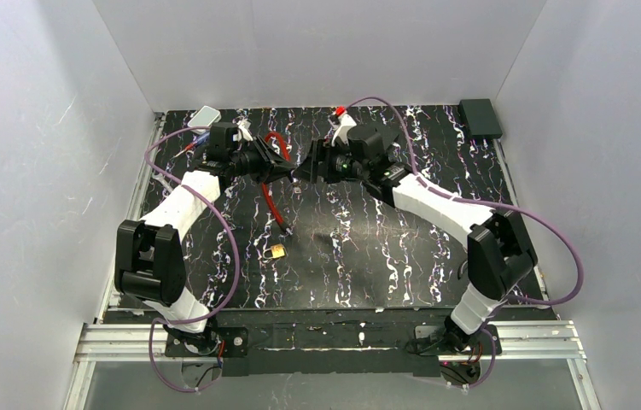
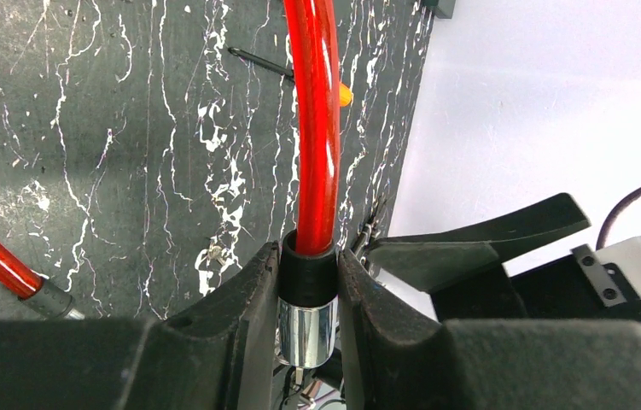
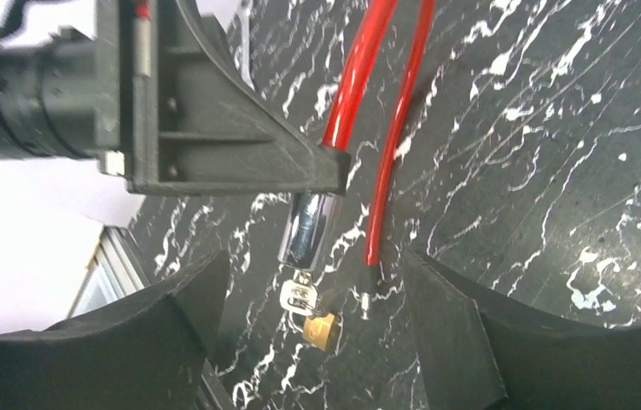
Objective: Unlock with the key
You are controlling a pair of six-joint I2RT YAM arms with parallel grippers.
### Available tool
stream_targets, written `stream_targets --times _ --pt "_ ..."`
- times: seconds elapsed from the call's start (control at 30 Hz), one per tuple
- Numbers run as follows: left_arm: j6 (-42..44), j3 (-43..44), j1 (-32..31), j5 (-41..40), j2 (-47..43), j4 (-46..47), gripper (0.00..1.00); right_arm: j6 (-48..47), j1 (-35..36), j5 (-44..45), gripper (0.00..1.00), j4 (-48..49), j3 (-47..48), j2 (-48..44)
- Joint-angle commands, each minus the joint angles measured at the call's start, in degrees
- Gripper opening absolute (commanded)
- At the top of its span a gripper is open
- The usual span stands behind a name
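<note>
Marbled table (image 1: 368, 265): left end effector (image 2: 308, 252) grips cable lock (image 2: 312, 128), key (image 3: 300, 296) lengthwise at its end; right end effector (image 3: 312, 260) released.

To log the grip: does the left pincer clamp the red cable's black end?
Yes, the left pincer presses both sides of the black end of the red cable.

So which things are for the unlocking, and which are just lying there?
For the job: key, red cable lock, left hand gripping it, open right hand.
Just lying about: brass padlock, white block, black box.
</note>
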Motion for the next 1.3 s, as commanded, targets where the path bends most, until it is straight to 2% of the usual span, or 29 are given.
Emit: stream_targets --times 0.0,0.2,0.53,0.77,0.93,1.0,1.07,1.17,1.27 --pt "0.66 1.16 0.16 1.02 -0.55 -1.64 0.0 -4.53 0.83 -1.17 0.8 -5.41 3.53 2.07" --pt "0.65 1.23 0.17 1.04 -0.53 -1.68 0.0 -4.88 2.1 -1.04 0.77 -7.24 6.11 4.23" --pt "0.82 1.25 0.26 0.78 -0.37 -1.91 0.0 -2.9 3.26 -0.53 0.74 -4.17 9.06 7.69" --pt "0.98 1.49 0.43 0.84 -0.32 -2.09 0.0 -3.14 3.55 -0.14 0.47 -4.8 10.87 9.5" --pt "1.89 2.17 0.6 1.32 -0.21 -2.77 0.0 -2.85 3.32 2.28 0.2 -5.16 10.28 9.03" --pt "2.43 2.36 0.61 1.3 -0.48 -3.12 0.08 -2.82 2.99 3.87 0.1 -5.24 9.53 8.37" --pt "3.23 2.33 0.61 1.55 -0.79 -2.8 0.23 -2.32 2.23 5.25 0.03 -5.24 8.2 7.6" --pt "4.0 2.35 0.61 1.32 -1.41 -2.74 0.53 -0.67 0.59 7.36 0.01 -4.9 4.43 5.36" --pt "4.54 2.49 0.61 0.64 -1.62 -3.49 0.7 1.65 -1.99 7.98 0.01 -3.63 0.07 3.14"
